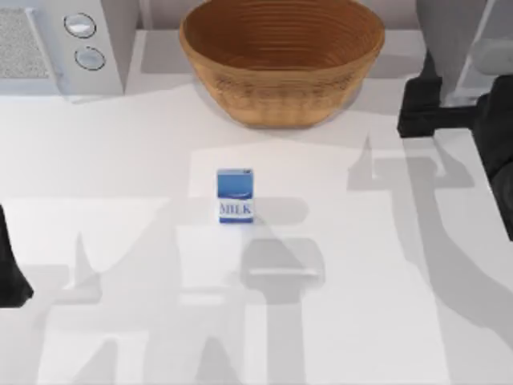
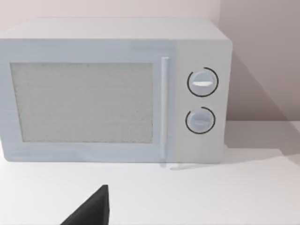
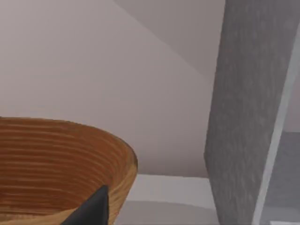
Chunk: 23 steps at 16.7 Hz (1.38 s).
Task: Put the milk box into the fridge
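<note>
The milk box (image 1: pixel 235 195) stands upright mid-table (image 1: pixel 120 160), below the basket (image 1: pixel 280 60). Right arm (image 1: pixel 473 120) sits near the fridge (image 1: pixel 449 40), left arm (image 1: pixel 10 269) at the left edge. Whether either pincer is wide or narrow, I cannot tell.

Looks like pretend kitchen, drawn by computer. White microwave (image 1: pixel 60 44) with two round knobs at back left of white table (image 1: pixel 361 305). Brown woven basket (image 1: pixel 280 56) right of microwave. Grey speckled fridge (image 1: pixel 457 40) right of basket. Small milk box (image 1: pixel 235 195) in front of basket.
</note>
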Tool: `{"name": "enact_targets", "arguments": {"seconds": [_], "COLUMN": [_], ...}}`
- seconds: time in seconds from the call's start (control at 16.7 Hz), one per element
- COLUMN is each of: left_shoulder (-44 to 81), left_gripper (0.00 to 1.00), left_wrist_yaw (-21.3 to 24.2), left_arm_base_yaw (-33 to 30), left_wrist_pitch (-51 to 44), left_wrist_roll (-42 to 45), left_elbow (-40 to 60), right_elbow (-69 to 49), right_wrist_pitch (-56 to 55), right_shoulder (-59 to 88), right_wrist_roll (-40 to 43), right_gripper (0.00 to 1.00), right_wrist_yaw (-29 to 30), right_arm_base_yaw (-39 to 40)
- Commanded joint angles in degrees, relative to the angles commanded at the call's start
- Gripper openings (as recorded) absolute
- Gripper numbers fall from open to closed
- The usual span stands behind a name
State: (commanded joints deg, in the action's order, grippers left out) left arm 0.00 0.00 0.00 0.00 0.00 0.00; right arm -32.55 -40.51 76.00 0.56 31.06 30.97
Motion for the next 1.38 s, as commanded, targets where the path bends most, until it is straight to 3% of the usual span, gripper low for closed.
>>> {"name": "enact_targets", "arguments": {"seconds": [0.78,1.08,1.38], "left_shoulder": [0.0,0.0,0.0], "left_gripper": [1.00,1.00,1.00], "left_wrist_yaw": [0.0,0.0,0.0], "left_arm_base_yaw": [0.0,0.0,0.0], "left_wrist_pitch": [0.0,0.0,0.0], "left_wrist_roll": [0.0,0.0,0.0], "left_elbow": [0.0,0.0,0.0], "right_elbow": [-29.2,-34.2,-34.5], "right_wrist_pitch": [-34.3,-39.9,-40.3], "right_shoulder": [61.5,71.9,72.7], "right_wrist_roll": [-1.3,-1.5,-1.6], "right_gripper": [1.00,1.00,1.00], "right_wrist_yaw": [26.8,31.4,31.7], "right_arm_base_yaw": [25.2,29.3,29.5]}}
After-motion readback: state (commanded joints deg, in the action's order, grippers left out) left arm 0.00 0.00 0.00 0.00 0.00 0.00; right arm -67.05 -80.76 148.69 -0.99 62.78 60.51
